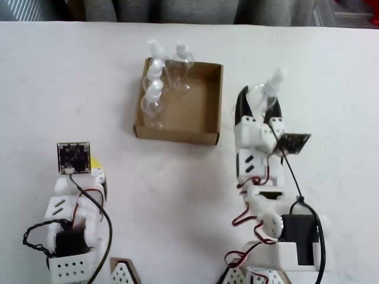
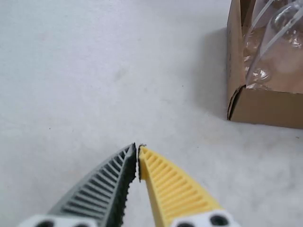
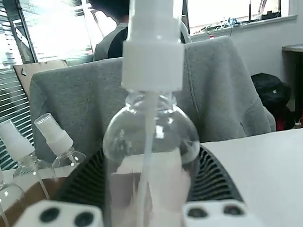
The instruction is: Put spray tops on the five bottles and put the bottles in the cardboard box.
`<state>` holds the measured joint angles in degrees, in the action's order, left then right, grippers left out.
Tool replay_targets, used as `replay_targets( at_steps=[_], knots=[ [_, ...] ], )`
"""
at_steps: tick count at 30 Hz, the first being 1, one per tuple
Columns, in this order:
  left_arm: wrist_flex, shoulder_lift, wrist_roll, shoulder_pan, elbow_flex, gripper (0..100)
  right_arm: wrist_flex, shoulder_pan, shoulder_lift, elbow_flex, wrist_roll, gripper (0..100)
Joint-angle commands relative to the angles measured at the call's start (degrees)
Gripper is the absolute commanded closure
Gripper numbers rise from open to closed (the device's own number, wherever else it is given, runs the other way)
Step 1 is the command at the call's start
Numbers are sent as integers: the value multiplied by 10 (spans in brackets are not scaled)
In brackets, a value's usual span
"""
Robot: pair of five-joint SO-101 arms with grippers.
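A clear bottle (image 1: pixel 265 94) with a white spray top (image 1: pixel 276 77) stands upright to the right of the cardboard box (image 1: pixel 201 112). My right gripper (image 1: pixel 257 107) is shut on it, one black finger on each side. In the right wrist view the bottle (image 3: pixel 151 156) and its spray top (image 3: pixel 154 52) stand close up between the fingers (image 3: pixel 215 177) of the right gripper (image 3: pixel 151 189). Several capped bottles (image 1: pixel 155 89) stand in the box's left half. My left gripper (image 2: pixel 138 152) is shut on nothing, low over the table at the front left, with the box corner (image 2: pixel 265 106) ahead of it.
The left arm (image 1: pixel 74 195) is folded back near the front left edge, the right arm's base (image 1: pixel 278 236) at the front right. The box's right half (image 1: pixel 204 100) holds no bottles. Grey chairs stand behind the table's far edge.
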<state>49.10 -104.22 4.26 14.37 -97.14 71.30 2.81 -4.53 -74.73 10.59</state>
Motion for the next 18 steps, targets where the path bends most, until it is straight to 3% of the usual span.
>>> replay_targets(
  at_steps=[1, 10, 18],
  knots=[
    [1, -6, 2, 6, 2, 980, -87, 30, -22, 84, 33, 983],
    [1, -6, 2, 6, 2, 980, -101, 156, -7, 108, 32, 983],
    [1, -6, 2, 6, 2, 980, -95, 141, 167, 256, 32, 983]
  ],
)
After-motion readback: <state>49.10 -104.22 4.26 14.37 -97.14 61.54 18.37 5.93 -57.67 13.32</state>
